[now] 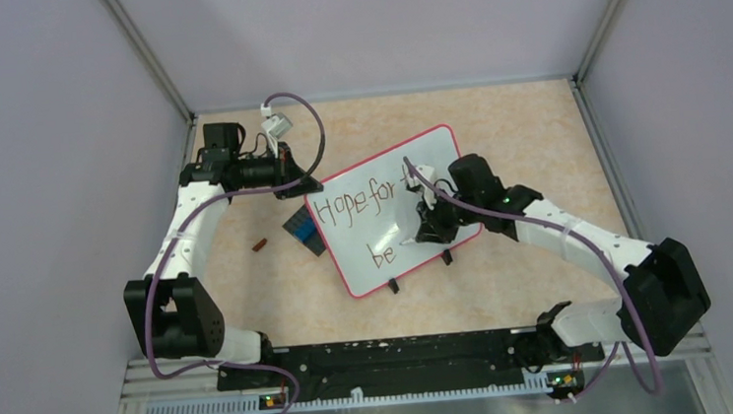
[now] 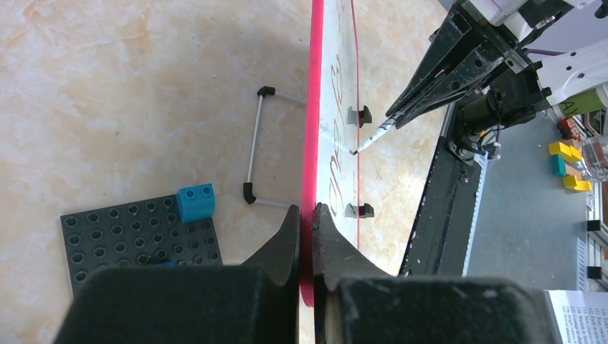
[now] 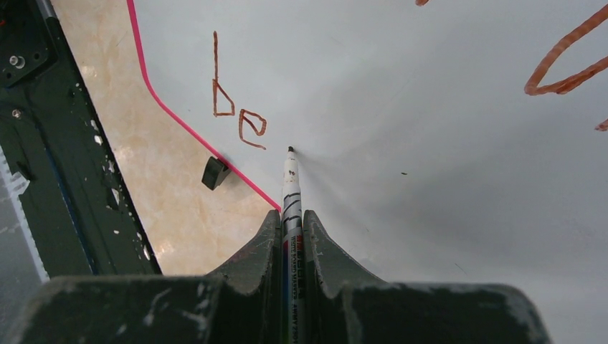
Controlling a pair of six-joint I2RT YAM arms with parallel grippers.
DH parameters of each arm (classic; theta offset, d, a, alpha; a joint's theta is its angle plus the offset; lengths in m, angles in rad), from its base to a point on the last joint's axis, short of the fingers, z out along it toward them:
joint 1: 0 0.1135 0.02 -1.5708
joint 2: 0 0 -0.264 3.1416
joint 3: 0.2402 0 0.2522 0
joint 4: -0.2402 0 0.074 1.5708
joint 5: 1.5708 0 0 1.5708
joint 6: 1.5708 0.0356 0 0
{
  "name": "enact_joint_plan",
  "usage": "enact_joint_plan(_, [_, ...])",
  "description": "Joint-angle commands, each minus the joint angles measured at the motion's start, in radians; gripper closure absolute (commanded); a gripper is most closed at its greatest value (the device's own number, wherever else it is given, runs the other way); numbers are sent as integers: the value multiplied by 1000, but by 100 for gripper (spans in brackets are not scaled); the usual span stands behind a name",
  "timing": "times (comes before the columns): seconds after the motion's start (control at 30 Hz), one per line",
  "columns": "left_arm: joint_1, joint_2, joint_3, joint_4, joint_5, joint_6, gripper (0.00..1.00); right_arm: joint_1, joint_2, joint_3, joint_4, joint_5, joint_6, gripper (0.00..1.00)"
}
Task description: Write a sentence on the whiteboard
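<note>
The whiteboard (image 1: 437, 152), white with a red-pink frame and black feet, lies tilted mid-table. It carries the sentence in red-brown strokes: "Hope for" (image 1: 358, 208) on the upper line, with more hidden under the right arm, and "be" (image 1: 381, 256) below. My left gripper (image 1: 306, 184) is shut on the board's left frame edge (image 2: 313, 107); its jaws (image 2: 306, 209) pinch the pink rim. My right gripper (image 1: 423, 227) is shut on a white marker (image 3: 290, 186). The marker's tip touches the board (image 3: 430, 179) just right of "be" (image 3: 236, 107).
A dark studded plate (image 2: 136, 236) with a blue brick (image 2: 196, 202) lies left of the board (image 1: 302, 230). A small brown piece (image 1: 259, 244) lies further left. The board's wire stand (image 2: 254, 150) sticks out behind it. The black base rail (image 1: 384, 359) runs along the near edge.
</note>
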Motion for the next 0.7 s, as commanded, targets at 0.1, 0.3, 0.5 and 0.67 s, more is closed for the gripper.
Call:
enact_joint_plan(0.1, [-20, -4, -25, -33, -85, 39, 100, -7, 22, 60, 57, 22, 16, 100])
enact_joint_plan(0.3, [-21, -2, -25, -33, -86, 41, 100, -5, 31, 78, 67, 21, 24, 100])
enact_joint_plan(0.5, [-21, -2, -24, -33, -87, 42, 100, 18, 50, 82, 65, 22, 20, 100])
enact_joint_plan(0.67, [-20, -4, -26, -34, -92, 43, 100, 41, 67, 73, 64, 29, 12, 100])
